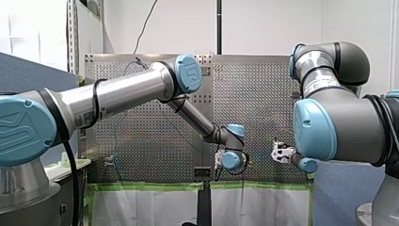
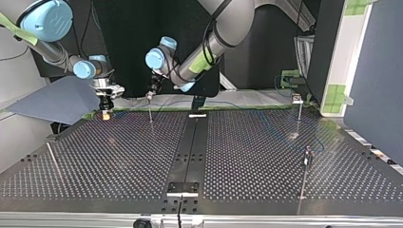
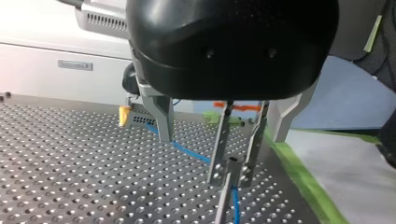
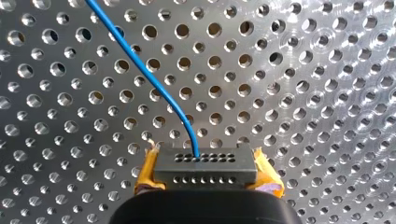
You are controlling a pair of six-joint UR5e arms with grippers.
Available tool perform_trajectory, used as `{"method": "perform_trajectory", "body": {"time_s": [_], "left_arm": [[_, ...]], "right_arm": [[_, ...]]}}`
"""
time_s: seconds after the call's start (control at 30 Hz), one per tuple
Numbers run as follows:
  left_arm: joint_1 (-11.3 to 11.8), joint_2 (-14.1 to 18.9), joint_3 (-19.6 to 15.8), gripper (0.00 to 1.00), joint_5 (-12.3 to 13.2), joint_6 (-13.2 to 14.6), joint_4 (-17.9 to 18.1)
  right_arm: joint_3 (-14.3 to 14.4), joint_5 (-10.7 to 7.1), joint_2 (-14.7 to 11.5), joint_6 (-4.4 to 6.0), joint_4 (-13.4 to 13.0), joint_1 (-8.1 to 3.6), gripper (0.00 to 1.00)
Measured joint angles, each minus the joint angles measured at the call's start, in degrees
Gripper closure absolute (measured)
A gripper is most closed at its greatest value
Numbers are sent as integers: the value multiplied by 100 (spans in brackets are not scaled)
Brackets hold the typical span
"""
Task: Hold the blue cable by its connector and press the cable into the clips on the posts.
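Right gripper (image 4: 206,173) closed on the connector (image 4: 205,162), its yellow pads (image 4: 148,173) clamping the block's two short ends. The connector was a small dark rectangular block, matte and hard-edged, with two rows of round pin holes. It was judged rigid and light, and the one firm place to hold. The pads looked soft and slightly frayed, so grip there was probably good.

The blue cable (image 4: 154,86) left the connector's upper row as a single thin strand with a smooth jacket, curving away over the perforated table (image 4: 303,93). It was judged limp, nearly weightless and liable to slide if pinched on the jacket. Tension would have to come from the connector end.

The table was bright metal with a regular grid of countersunk holes.

Left gripper (image 3: 230,181), in a black housing, had two metal fingers (image 3: 218,149) set a narrow gap apart. These straddled the clip (image 3: 232,164) atop a slender metal post (image 3: 223,200), and the cable passed close beside that clip.

In the top view another post (image 2: 304,175) stood well apart. The posts were thin rods, judged springy under side load.
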Motion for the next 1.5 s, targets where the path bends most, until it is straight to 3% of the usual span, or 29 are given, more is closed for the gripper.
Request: {"method": "perform_trajectory", "body": {"time_s": [0.4,0.73,1.5], "left_arm": [[-46,-4,-26,2,-60,-1,-101],[-40,-8,-277,2,-31,-32,128],[-43,-8,-221,2,-58,-146,132]], "right_arm": [[1,-12,5,6,0,12,100],[2,-13,6,6,0,14,100],[2,-13,15,6,-2,18,100]]}}
